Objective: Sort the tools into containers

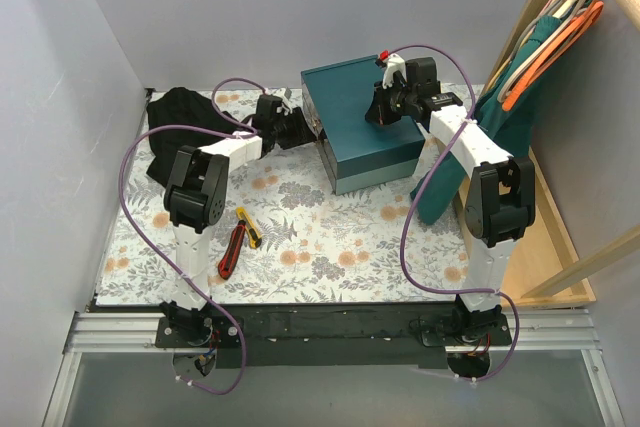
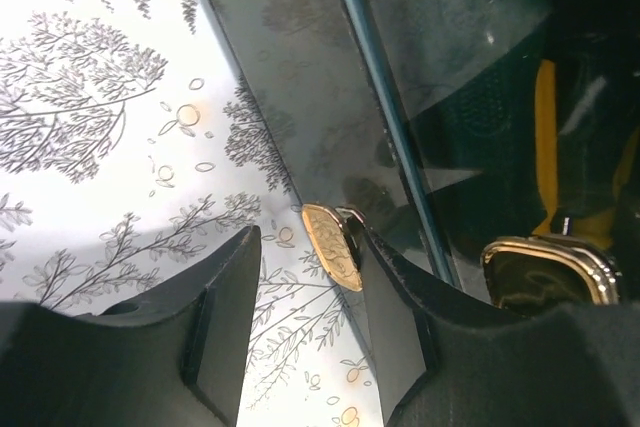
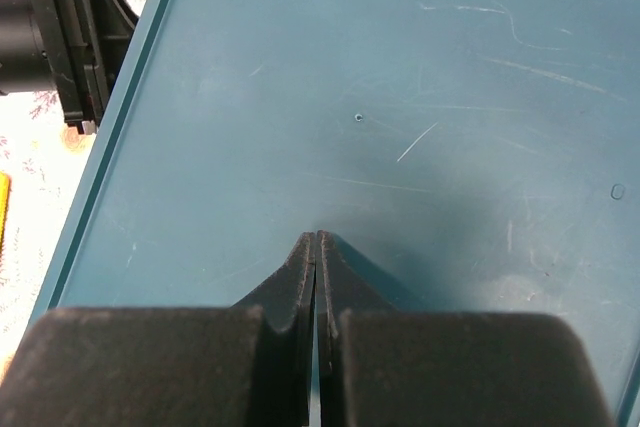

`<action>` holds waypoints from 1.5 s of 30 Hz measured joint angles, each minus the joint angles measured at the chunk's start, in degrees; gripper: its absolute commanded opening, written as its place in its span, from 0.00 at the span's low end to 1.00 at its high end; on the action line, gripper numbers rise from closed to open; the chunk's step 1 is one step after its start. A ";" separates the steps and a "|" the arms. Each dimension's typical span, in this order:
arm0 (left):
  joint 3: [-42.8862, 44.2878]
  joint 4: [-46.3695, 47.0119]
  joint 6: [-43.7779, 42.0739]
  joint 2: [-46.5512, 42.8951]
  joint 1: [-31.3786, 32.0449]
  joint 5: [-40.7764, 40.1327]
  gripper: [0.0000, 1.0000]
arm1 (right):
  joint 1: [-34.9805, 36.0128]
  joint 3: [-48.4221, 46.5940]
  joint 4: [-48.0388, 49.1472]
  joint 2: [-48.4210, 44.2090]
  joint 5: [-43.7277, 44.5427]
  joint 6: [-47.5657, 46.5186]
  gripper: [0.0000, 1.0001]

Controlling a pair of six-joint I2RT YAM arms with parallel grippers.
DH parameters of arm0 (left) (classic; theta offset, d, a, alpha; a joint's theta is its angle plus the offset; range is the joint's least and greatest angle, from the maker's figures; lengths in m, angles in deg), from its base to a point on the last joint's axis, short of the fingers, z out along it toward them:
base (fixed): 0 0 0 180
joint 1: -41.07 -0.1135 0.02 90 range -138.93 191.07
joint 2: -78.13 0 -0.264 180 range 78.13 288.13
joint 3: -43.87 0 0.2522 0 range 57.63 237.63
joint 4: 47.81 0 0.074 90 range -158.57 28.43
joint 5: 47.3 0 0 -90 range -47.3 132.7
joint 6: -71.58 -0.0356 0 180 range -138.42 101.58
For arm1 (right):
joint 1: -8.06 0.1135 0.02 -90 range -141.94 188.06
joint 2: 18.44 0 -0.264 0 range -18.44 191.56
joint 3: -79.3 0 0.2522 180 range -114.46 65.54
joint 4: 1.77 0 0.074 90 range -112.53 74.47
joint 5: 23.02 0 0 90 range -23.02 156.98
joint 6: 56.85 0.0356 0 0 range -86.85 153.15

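Note:
The dark teal box (image 1: 362,117) stands closed at the back middle, and its clear tray fronts show on its left side. My left gripper (image 1: 303,131) is open at the box's left side. In the left wrist view (image 2: 308,243) a gold latch (image 2: 335,252) lies just beside the tip of its right finger. My right gripper (image 1: 382,110) is shut and empty, with its tips on or just above the box lid (image 3: 400,117). A red utility knife (image 1: 232,250) and a yellow utility knife (image 1: 248,227) lie on the floral mat by the left arm. No other tools show.
A black cloth (image 1: 185,117) lies at the back left. A teal cloth (image 1: 505,112) hangs with hangers (image 1: 560,32) at the right beside a wooden frame. A second gold latch (image 2: 548,269) sits on the box's side, and a yellow shape (image 2: 545,137) shows through it.

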 measured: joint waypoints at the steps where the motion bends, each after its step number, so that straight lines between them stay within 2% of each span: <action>1: 0.09 -0.76 -0.17 -0.20 0.02 -0.55 0.42 | 0.00 0.00 -0.02 0.00 0.07 0.00 0.01; 7: -3.17 -7.06 -3.10 -5.03 -1.53 -6.64 0.44 | 0.00 -0.02 -0.02 0.00 0.24 0.70 0.01; 14: -12.41 -11.17 -6.60 -13.57 -6.71 -11.67 0.48 | -0.17 -0.02 -0.02 0.00 0.42 1.07 0.01; 17: -15.28 -12.41 -7.91 -16.35 -7.43 -12.66 0.53 | -0.17 -0.02 0.00 -0.02 0.42 1.07 0.01; 18: -16.33 -12.96 -8.57 -17.68 -7.45 -13.27 0.57 | -0.17 0.00 0.00 -0.04 0.42 1.07 0.01; 24: -21.57 -21.44 -13.46 -31.34 -7.45 -15.61 0.61 | -0.17 0.11 0.04 -0.20 0.85 1.03 0.01; 27: -23.21 -24.85 -18.80 -37.33 -7.45 -14.60 0.61 | -0.17 0.44 0.39 -0.31 0.85 1.01 0.01; 33: -35.34 -33.77 -39.19 -46.60 -7.61 -7.39 0.61 | -0.17 0.70 0.72 -0.39 0.85 0.94 0.01; 38: -41.92 -40.70 -47.87 -48.35 -7.54 -6.25 0.61 | -0.17 0.70 0.72 -0.39 0.85 0.85 0.01; 45: -42.73 -39.69 -48.57 -41.20 -7.56 -7.39 0.56 | -0.17 0.70 0.72 -0.39 0.85 0.74 0.01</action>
